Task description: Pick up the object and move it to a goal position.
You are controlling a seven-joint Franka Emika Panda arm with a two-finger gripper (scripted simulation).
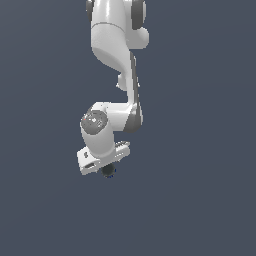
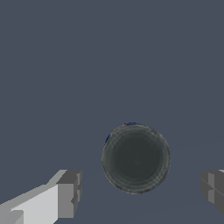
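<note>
The object (image 2: pixel 136 158) is a small round can with a dark greenish-black top and a thin blue edge showing along one side. In the wrist view it lies between my two grey fingertips (image 2: pixel 70 192), with free space on both sides. My gripper (image 2: pixel 142 190) is open and wider than the can. In the exterior view the can (image 1: pixel 108 171) peeks out as a dark spot just under the white hand (image 1: pixel 102 157), which hides most of it and the fingers.
The white arm (image 1: pixel 117 60) comes down from the top of the exterior view. A plain dark blue-grey surface (image 1: pixel 200 200) fills the surroundings.
</note>
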